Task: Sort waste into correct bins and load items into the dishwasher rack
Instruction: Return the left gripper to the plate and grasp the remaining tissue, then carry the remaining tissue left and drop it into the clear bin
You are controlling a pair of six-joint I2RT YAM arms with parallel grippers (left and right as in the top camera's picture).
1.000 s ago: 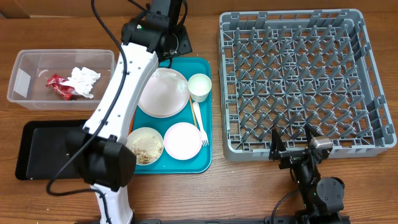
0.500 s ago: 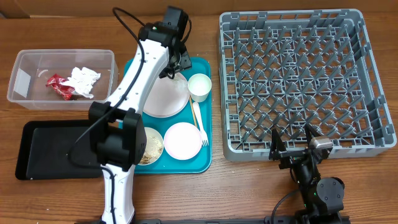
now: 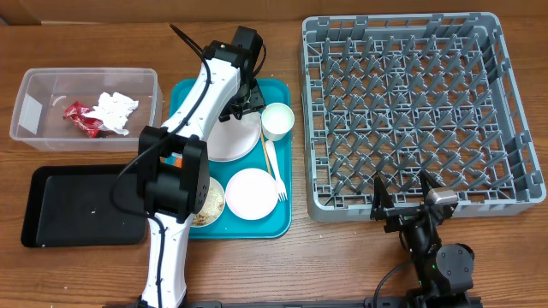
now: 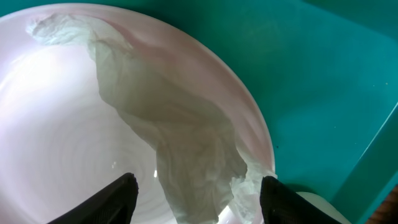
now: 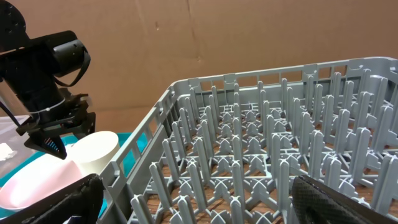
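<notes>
A crumpled white napkin (image 4: 186,143) lies on the large white plate (image 4: 56,124). It is a thin, creased sheet, bunched along the plate's rim and trailing towards its middle. The left gripper (image 4: 196,193) hangs directly above it with its fingers spread apart, one on each side of the paper and neither clearly touching it. The plate is glossy with a faint pink tint, and it sits at the back of the teal tray (image 3: 282,224). Just beside it on the tray is a small white cup (image 3: 276,120), standing upright. A white fork (image 3: 274,171) lies along the tray's right edge, a pale pink bowl (image 3: 251,192) sits at the front, and a bowl of beige crumbs (image 3: 210,204) is half hidden under the arm. To the tray's left, a clear tub (image 3: 26,111) holds a red wrapper (image 3: 81,118) and another white napkin (image 3: 116,111). In front of the tub lies a shallow black tray (image 3: 77,210). To the right, well apart from the tub, stands the grey dishwasher rack (image 3: 312,120), whose pegs are bare. The right gripper (image 3: 401,201) reaches over the rack's near wall with its fingers wide apart and holding nothing. Everything stands on a brown wooden table (image 3: 257,265) with visible grain. In the right wrist view, a plain brown board (image 5: 217,37) closes off the space behind the rack.
</notes>
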